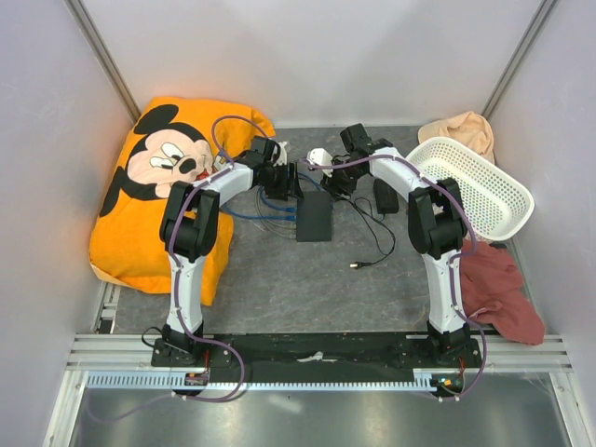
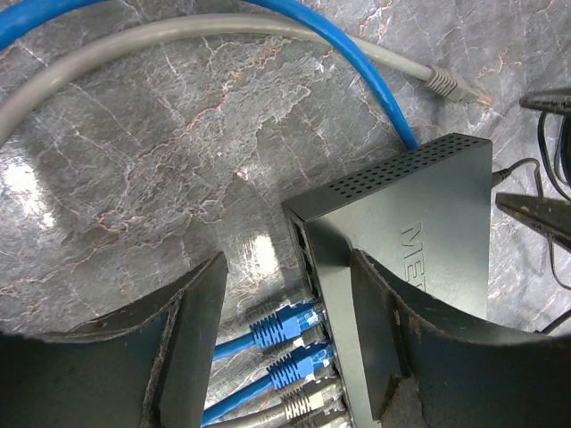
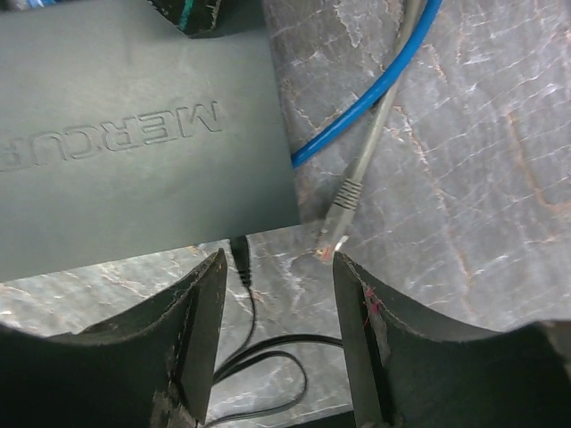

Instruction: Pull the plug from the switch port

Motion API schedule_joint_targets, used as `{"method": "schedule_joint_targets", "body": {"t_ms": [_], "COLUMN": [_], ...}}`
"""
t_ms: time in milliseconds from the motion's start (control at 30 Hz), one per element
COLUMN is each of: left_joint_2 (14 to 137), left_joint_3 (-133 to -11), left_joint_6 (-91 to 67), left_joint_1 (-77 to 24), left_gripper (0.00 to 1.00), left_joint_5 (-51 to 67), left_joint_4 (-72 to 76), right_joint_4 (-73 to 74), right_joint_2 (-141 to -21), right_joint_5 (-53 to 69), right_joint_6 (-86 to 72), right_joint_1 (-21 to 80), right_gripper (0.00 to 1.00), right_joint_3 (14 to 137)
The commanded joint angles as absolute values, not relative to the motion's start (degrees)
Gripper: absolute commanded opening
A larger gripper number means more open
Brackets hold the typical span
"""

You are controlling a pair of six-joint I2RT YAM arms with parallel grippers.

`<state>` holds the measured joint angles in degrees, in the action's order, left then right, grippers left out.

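The switch (image 1: pixel 314 216) is a flat black box on the grey mat. In the left wrist view its port row (image 2: pixel 306 254) runs along the left edge of the switch (image 2: pixel 419 223). Two blue plugs (image 2: pixel 284 327) and grey plugs (image 2: pixel 308 401) sit in ports. My left gripper (image 2: pixel 285 343) is open; one finger lies over the box top, the other beside the plugs, which lie between them untouched. A loose grey plug (image 2: pixel 451 86) lies unplugged on the mat. My right gripper (image 3: pixel 277 330) is open and empty at the switch's (image 3: pixel 134 134) far end, near the loose plug (image 3: pixel 343 201).
A black power cord (image 3: pixel 239 260) enters the switch between my right fingers, and its brick (image 1: pixel 386 196) lies to the right. Blue cables (image 1: pixel 270 212) loop left. An orange Mickey pillow (image 1: pixel 158 186), a white basket (image 1: pixel 480 191) and a red cloth (image 1: pixel 503 293) flank the mat.
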<state>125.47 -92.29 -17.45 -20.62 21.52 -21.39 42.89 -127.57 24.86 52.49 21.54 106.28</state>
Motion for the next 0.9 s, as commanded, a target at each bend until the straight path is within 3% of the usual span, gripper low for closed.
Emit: {"method": "schedule_joint_targets", "body": {"t_ms": [0,400,867], "left_joint_2": [126.65,126.83,127.18], "left_joint_3": [-92.37,-93.43,-93.60], "left_joint_6": [-14.50,-13.54,-12.83], "left_joint_1": [-21.62,-22.59,-22.67], "left_gripper": [0.66,0.67,0.69], "left_joint_5": [17.49,16.26,16.61], "left_joint_4": [-23.47,-23.38,-23.64], "right_joint_4": [40.87,43.33,35.33], "right_joint_2": [-128.50,-125.07,-124.80], "right_joint_5": [24.70,27.69,24.17], "right_joint_6": [57.30,60.91,56.25], "right_joint_1": [21.62,22.59,23.73], "right_gripper": [0.59,0.57,0.52], "right_joint_3": [105.82,102.04,99.84]}}
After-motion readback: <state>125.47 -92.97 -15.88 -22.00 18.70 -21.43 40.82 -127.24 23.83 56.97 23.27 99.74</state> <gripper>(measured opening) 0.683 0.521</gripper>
